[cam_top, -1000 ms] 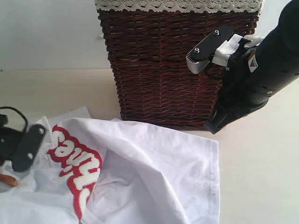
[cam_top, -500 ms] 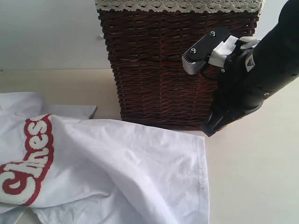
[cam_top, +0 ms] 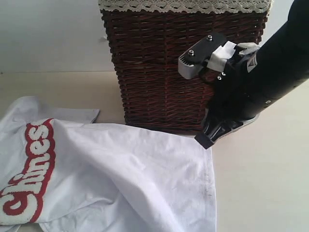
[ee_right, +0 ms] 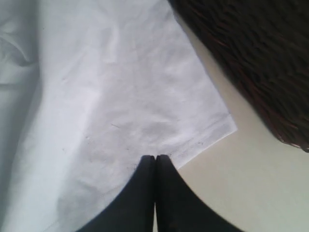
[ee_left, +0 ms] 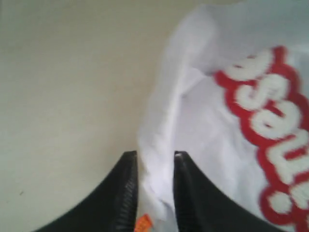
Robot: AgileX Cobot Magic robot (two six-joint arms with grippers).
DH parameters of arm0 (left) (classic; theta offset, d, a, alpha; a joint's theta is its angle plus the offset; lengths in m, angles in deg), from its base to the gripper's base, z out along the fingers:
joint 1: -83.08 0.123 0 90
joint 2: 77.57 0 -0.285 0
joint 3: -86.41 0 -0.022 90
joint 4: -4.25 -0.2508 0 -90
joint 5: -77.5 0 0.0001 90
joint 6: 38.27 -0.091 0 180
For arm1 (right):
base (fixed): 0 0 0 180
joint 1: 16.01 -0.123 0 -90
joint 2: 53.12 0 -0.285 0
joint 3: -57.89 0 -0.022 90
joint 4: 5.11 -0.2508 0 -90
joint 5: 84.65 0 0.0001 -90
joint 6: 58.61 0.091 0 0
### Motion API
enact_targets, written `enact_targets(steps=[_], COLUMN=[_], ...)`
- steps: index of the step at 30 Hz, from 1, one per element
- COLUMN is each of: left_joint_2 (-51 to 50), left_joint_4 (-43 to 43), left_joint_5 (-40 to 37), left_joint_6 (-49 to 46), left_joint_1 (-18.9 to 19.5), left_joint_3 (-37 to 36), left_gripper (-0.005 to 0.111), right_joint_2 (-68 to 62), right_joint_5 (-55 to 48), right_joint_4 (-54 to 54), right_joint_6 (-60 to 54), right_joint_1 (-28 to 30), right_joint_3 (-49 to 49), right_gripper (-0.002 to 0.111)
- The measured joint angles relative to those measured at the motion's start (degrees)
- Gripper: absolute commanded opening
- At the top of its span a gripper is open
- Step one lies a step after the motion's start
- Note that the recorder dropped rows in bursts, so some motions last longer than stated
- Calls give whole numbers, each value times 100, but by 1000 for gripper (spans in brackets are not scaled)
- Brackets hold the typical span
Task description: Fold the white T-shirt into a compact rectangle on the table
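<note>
White T-shirt (cam_top: pixel 120 179) rumpled and unfolded on the worktop (cam_top: pixel 260 193) before a wicker basket (cam_top: pixel 159 72); no fold made, all folding judged left to do.
Only in the left wrist view: left gripper (ee_left: pixel 155 159), jaws parted astride bunched cloth near an orange tag (ee_left: pixel 143 223), apparently not pinching. Plain only in the right wrist view: right gripper (ee_right: pixel 155 162) closed, empty, over the hem corner (ee_right: pixel 212 130). Exterior view alone: shirt's wider spread, basket's lace trim (cam_top: pixel 183 6).
</note>
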Motion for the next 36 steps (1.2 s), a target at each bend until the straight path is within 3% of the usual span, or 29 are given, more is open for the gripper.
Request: enact_targets(steps=[3,6,12,15,20,24,30,36], left_joint_2=[-39,-252,-1174,-1726,-2444,-2997,-3680,-3823], left_joint_4=[759,1052,1116,1116,1116,1091,940,974], left_joint_5=[-559,-743,-621,-208,582,989,1257,1154], left_joint_6=[-992,-1139,-875,-607,48,202,250,935], left_joint_1=[-491,-783,-830,-806,-460,26,810,1157], left_joint_3=[32,35,45,113,611,995,1453,2029], left_gripper=[5,5,5,5,5,5,5,5], right_joint_2=[0,0,-90,-272,-435,-435,-435,-435], right_joint_5=[-65,-140,-166,-176,-188,-162,-162,-175], right_joint_4=[-78,-154,-216,-222,-246,-307,-372,-396], right_joint_6=[-85,-120,-120,-120,-120,-120,-120,-120], right_joint_1=[0,0,0,0,0,0,0,0], right_joint_3=[0,0,0,0,0,22,137,145], right_gripper=[0,0,0,0,0,0,0,0])
